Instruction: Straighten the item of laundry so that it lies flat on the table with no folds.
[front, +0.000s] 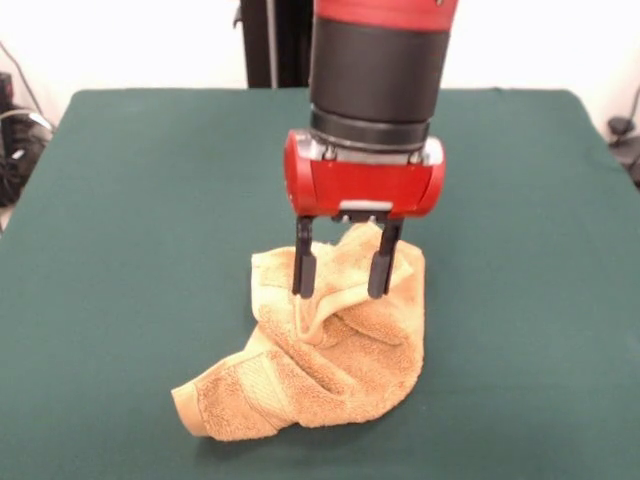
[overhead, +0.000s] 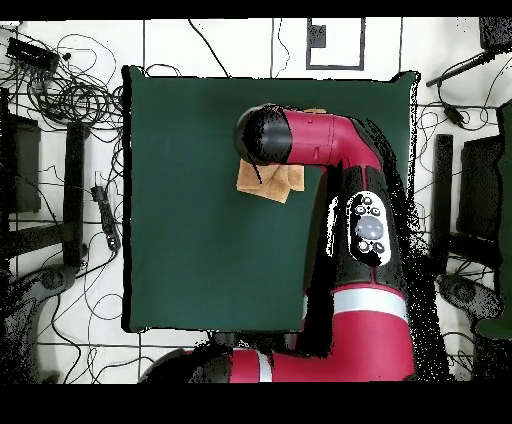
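So the small golden-orange terry-cloth towel (front: 320, 350) is sitting crumpled on the big dark green felt-covered surface (front: 130, 220), bunched into a lump with 1 banded corner sticking out toward the camera. The red and black claw (front: 341, 265) is right over the towel's far half, its 2 black fingers (front: 303, 262) spread apart, tips hovering above the raised folds.

No readable text (anywhere visible)
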